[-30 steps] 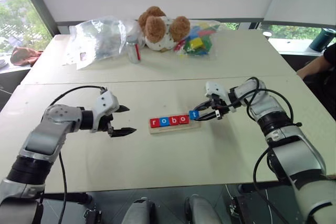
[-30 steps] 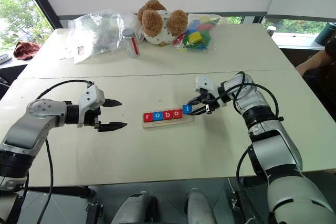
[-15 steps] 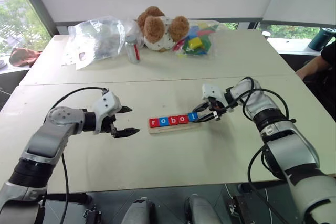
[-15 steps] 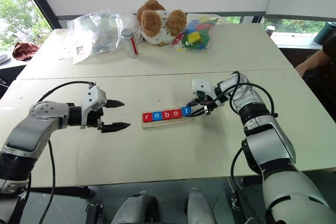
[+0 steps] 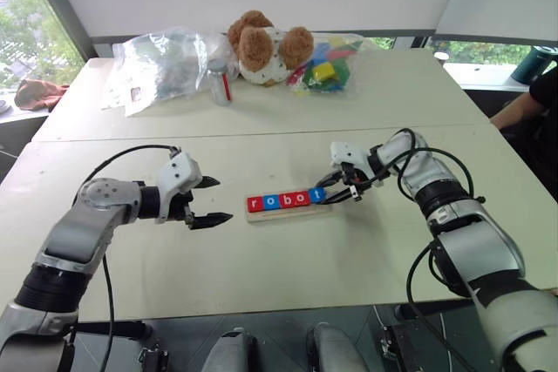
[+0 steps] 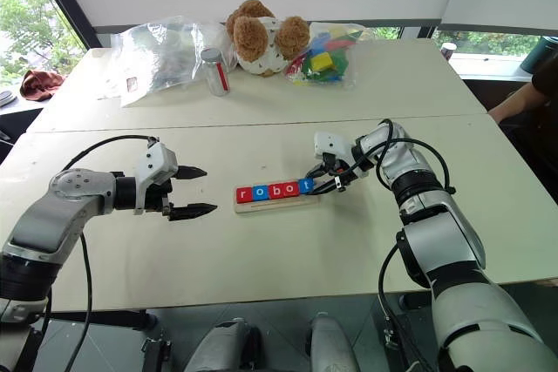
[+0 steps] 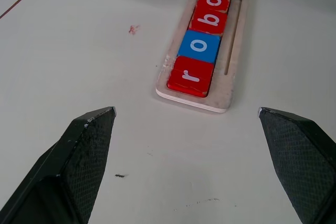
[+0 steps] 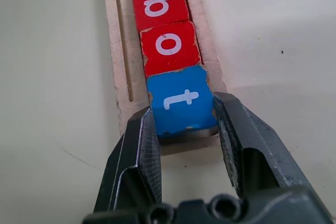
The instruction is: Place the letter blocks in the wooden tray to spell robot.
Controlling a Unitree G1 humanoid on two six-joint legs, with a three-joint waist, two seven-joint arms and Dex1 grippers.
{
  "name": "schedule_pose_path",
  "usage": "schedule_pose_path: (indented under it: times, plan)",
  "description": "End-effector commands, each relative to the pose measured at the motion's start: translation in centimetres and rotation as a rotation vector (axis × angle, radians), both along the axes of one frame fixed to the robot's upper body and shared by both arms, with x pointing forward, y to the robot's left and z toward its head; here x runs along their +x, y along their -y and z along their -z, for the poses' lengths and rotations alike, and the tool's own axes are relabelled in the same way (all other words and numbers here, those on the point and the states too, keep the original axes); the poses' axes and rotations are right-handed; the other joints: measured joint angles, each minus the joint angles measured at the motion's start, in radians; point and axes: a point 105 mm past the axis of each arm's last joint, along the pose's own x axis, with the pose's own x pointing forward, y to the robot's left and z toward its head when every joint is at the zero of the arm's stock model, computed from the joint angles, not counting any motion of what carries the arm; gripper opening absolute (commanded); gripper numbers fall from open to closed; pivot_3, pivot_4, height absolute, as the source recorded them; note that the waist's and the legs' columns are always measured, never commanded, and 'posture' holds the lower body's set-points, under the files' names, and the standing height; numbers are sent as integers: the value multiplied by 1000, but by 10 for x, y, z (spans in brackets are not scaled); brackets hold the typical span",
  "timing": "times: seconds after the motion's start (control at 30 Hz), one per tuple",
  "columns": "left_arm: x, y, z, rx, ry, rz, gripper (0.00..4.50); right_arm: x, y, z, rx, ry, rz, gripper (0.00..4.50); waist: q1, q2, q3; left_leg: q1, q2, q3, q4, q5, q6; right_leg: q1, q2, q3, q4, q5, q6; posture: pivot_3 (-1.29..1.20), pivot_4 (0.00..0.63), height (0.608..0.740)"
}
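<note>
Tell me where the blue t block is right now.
The blue t block sits at the wooden tray's right end, next to the red o block, clamped between the right gripper's fingers.

My left arm reaches out low over the table, elbow bent, wrist turned inward so my left gripper points toward my right side. Its two black fingers stand spread wide with nothing between them, tips well above the surface.

My right arm bends sharply at the elbow, forearm swung across toward the middle, wrist cocked downward. My right gripper is clamped on the blue t block, one pad on each side edge; whether its fingertips touch the surface below I can't quite tell.
</note>
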Motion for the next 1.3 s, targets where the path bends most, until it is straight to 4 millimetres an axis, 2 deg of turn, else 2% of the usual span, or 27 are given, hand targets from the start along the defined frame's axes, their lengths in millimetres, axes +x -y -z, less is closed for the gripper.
schedule_pose_path:
  times: [0.03, 0.07, 0.13, 0.17, 0.3, 0.57, 0.8, 0.9, 0.97, 1.03, 1.17, 1.3]
  plan:
    - [0, 2, -9, -7, 40, 11, 4500, 1, -4, -8, 14, 14, -19, 1108, 0, 0, 0, 0, 0, 0, 0, 0, 0, 0, 0, 0, 0, 0, 0, 0, 150, 740]
    - [0, 2, -9, -8, 40, 11, 4500, 1, -4, -8, 16, 13, -20, 1108, 0, 0, 0, 0, 0, 0, 0, 0, 0, 0, 0, 0, 0, 0, 0, 0, 150, 740]
    - [0, 2, -9, -8, 39, 11, 4500, 1, -5, -9, 19, 18, -21, 2207, 0, 0, 0, 0, 0, 0, 0, 0, 0, 0, 0, 0, 0, 0, 0, 0, 150, 740]
    - [0, 3, -9, -9, 39, 12, 4500, 1, -5, -10, 22, 24, -21, 2517, 0, 0, 0, 0, 0, 0, 0, 0, 0, 0, 0, 0, 0, 0, 0, 0, 150, 740]
    - [0, 3, -9, -9, 36, 13, 4500, 2, -7, -17, 36, 26, -25, 4466, 1, 0, 0, 0, 0, 0, 0, 0, 0, 0, 0, 0, 0, 0, 0, 0, 150, 740]
    - [1, 4, -8, -10, 37, 17, 4500, 6, -9, -31, 74, 95, -15, 4466, 1, 0, 0, 0, 0, 0, 0, 0, 0, 0, 0, 0, 0, 0, 0, 0, 150, 740]
    - [1, 6, -8, -14, 35, 24, 4500, 10, -8, -24, 38, 138, -4, 4466, 0, 0, 0, 0, 0, 0, 0, 0, 0, 0, 0, 0, 0, 0, 0, 0, 150, 740]
    - [-4, 1, -10, -43, 25, 6, 4500, 9, 3, -40, 118, 113, 73, 4466, 1, 0, 0, 0, 0, 0, 0, 0, 0, 0, 0, 0, 0, 0, 0, 0, 150, 740]
    - [-12, -3, -8, -70, 1, -4, 4500, -5, 15, -53, 214, 38, 147, 4466, 7, 0, 0, 0, 0, -1, 0, 0, 0, 0, 0, 0, 0, 0, 0, 0, 150, 740]
    - [-20, -9, 1, -64, -35, -27, 4500, -29, 30, -55, 279, -20, 236, 4466, 14, 0, 0, -3, 0, -3, 0, -1, 1, -1, -1, -1, 0, 0, 0, 0, 150, 740]
    - [-27, -22, 11, -82, -74, -98, 4500, -67, 49, -50, 336, -62, 419, 4466, 25, 1, -1, -10, 0, -6, 1, -1, 1, -5, -1, -1, -1, 0, 0, 0, 150, 740]
    - [-25, -33, 13, -139, -79, -191, 4500, -85, 66, -35, 389, -58, 646, 4466, 25, 1, -1, -10, 0, -5, 2, -4, 6, -5, -1, -1, -1, 0, 0, 0, 150, 740]
